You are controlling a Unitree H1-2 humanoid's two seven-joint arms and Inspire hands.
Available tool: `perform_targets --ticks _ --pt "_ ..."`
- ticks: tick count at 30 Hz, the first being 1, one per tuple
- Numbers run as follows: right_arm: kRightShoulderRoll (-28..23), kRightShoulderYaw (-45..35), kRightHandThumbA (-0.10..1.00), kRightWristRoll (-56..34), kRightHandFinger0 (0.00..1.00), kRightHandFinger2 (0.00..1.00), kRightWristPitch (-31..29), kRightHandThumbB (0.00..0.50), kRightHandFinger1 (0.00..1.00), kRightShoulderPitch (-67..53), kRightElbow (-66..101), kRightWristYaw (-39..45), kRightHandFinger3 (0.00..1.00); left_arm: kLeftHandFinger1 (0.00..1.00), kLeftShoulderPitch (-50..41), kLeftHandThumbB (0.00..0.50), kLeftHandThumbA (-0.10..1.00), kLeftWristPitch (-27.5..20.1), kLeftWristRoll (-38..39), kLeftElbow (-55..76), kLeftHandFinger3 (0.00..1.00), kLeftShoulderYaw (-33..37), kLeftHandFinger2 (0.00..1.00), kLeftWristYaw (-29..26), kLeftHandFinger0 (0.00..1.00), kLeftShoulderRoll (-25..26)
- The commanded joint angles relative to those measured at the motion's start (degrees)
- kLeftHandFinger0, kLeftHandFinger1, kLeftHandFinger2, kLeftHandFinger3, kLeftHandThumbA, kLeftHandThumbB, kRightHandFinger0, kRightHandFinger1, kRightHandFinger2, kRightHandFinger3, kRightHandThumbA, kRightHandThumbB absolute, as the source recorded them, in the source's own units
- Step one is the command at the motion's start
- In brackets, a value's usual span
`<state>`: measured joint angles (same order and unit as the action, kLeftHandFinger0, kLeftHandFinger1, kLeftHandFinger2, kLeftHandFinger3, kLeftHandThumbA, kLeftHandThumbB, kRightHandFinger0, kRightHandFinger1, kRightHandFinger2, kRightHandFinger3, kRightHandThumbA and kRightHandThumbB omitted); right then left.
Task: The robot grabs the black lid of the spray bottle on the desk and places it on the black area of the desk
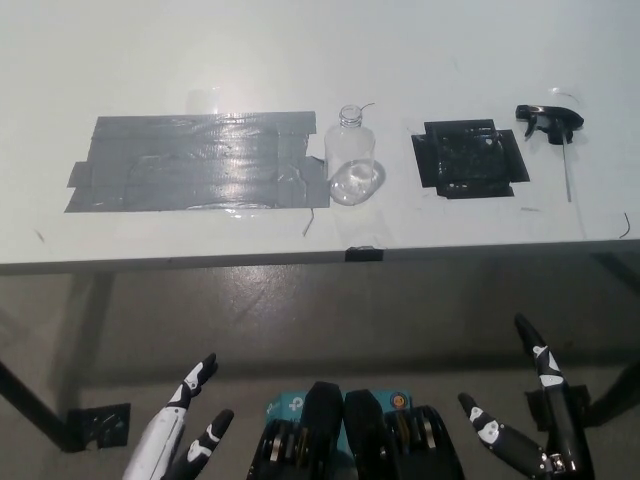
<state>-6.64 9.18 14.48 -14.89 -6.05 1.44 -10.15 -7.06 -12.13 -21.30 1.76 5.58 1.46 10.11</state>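
The black spray lid (548, 122) lies on the white desk (300, 50) at the far right, its thin tube trailing toward the front edge. Just left of it is the black taped area (468, 158). A clear uncapped bottle (353, 157) stands at the desk's middle. My black right hand (535, 420) hangs open below the desk's front edge at the bottom right, far from the lid. My white left hand (185, 430) rests open at the bottom left, also below the desk.
A wide patch of grey tape (200, 160) covers the desk's left half, touching the bottle. The desk's front edge (320, 258) runs across the middle of the view, with dark floor below it and a table leg (30, 405) at the lower left.
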Motion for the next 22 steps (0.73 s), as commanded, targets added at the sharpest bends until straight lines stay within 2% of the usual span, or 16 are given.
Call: perform_targets --ticks 1,13,15,16,22 --pt "-0.2 -0.6 0.71 -0.2 1.00 1.00 -2.3 0.221 1.00 0.7 0.8 1.4 1.00 1.00 0.1 0.147 0.98 -1.9 0.2 1.1 1.00 -0.2 1.00 -1.0 1.00 0.6" --pt "-0.7 -0.3 0.67 0.9 1.00 1.00 -2.6 0.215 1.00 -1.4 1.5 2.9 1.00 1.00 -2.6 0.158 0.96 -1.4 0.0 2.2 1.00 -0.1 1.00 -1.3 1.00 -0.1" --pt "-0.8 -0.3 0.68 0.7 1.00 1.00 -2.3 0.228 1.00 -1.2 1.6 3.3 1.00 1.00 -2.5 0.160 0.96 -1.7 0.0 2.0 1.00 -0.1 1.00 -1.3 1.00 0.0" --pt "-0.8 -0.3 0.68 0.5 1.00 1.00 -2.1 0.228 1.00 -1.2 1.6 3.5 1.00 1.00 -2.4 0.144 0.95 -2.4 0.2 1.7 1.00 -0.1 1.00 -1.4 1.00 0.0" --pt "-0.5 -0.4 0.67 1.0 1.00 1.00 -2.0 0.223 1.00 0.2 0.6 3.8 1.00 1.00 -1.4 0.128 0.92 -1.9 0.0 1.4 1.00 -0.4 1.00 -1.2 1.00 0.5"
